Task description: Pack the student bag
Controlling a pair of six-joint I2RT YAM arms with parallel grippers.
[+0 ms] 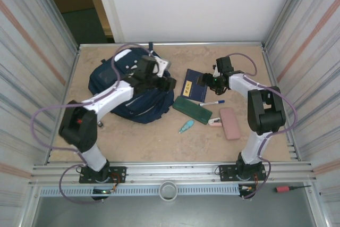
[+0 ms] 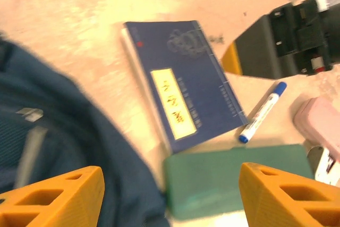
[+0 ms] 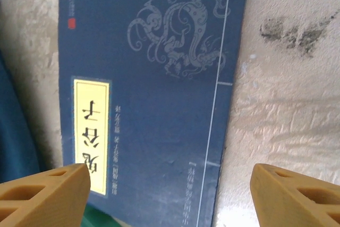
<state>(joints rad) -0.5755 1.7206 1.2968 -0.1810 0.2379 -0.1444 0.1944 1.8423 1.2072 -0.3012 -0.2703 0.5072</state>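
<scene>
— What stood around the table?
— A ribbed metal left wall (image 1: 32,51) and a matching right wall (image 1: 313,35), both pale with faint reddish stripes. A plain white panel (image 1: 196,3) closed the back.
— And the tabletop (image 1: 159,142)?
— Beige and mottled like stone, evenly lit, with only soft shadows. A dark smudge (image 3: 297,30) marked it in the right wrist view.
— The near edge?
— An aluminium rail (image 1: 175,169) ran across it, with a slotted grey strip (image 1: 212,191) below and a white ring (image 1: 169,190) at the middle.
— Beyond the panel?
— At the far left, a gap showed dark green floor (image 1: 87,25).
</scene>
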